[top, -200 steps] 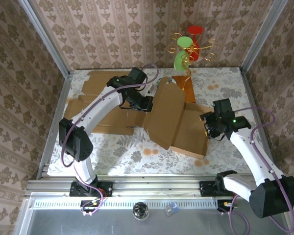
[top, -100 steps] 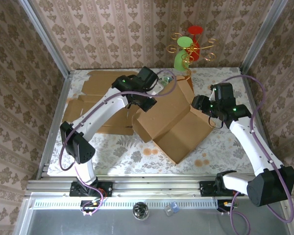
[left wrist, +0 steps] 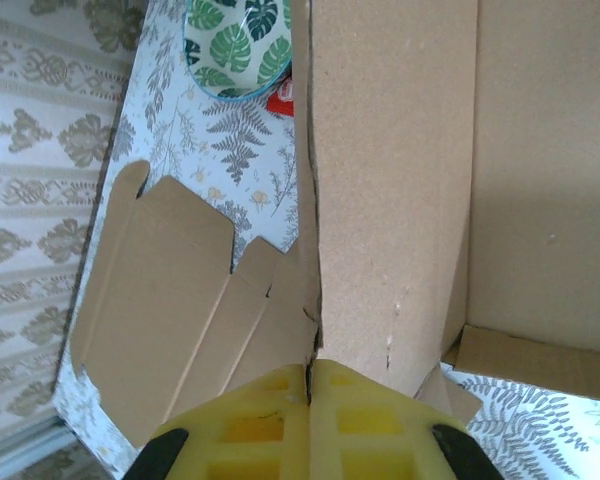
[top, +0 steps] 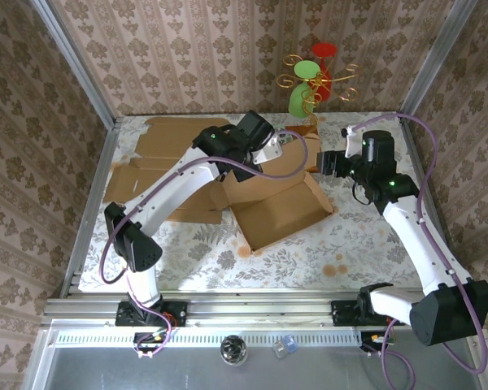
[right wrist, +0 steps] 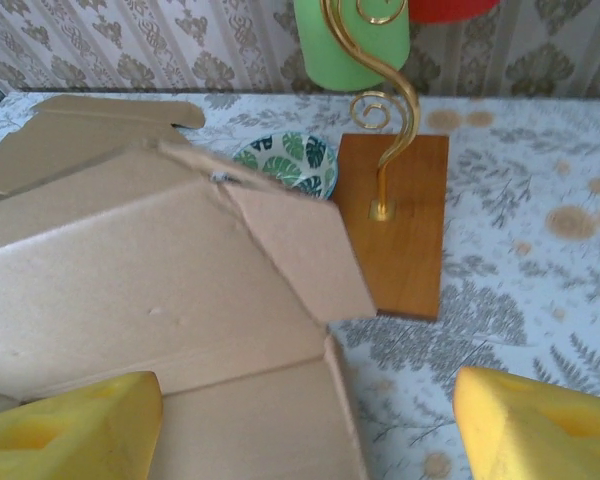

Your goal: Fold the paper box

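Note:
The brown paper box (top: 281, 203) lies open on the table's middle, one long wall raised along its far side. My left gripper (top: 264, 153) is shut on the top edge of that wall. In the left wrist view the yellow fingers (left wrist: 270, 420) meet with the box wall (left wrist: 395, 200) pinched in the seam of the left gripper (left wrist: 310, 372). My right gripper (top: 329, 162) hovers at the box's far right corner, open. In the right wrist view the right gripper (right wrist: 308, 400) has its fingers (right wrist: 70, 425) wide apart above the box (right wrist: 160, 290), whose end flap (right wrist: 300, 250) sticks up.
Flat cardboard sheets (top: 163, 162) lie left of the box, also in the left wrist view (left wrist: 170, 300). A leaf-patterned bowl (right wrist: 285, 160) sits behind the box. A gold stand on a wooden base (right wrist: 395, 220) carries a green cup (top: 302, 97) and a red cup (top: 324, 53) at the back.
The box turned clockwise on the table, still lying open. The left gripper rose with the wall. The right gripper moved farther back and opened wider.

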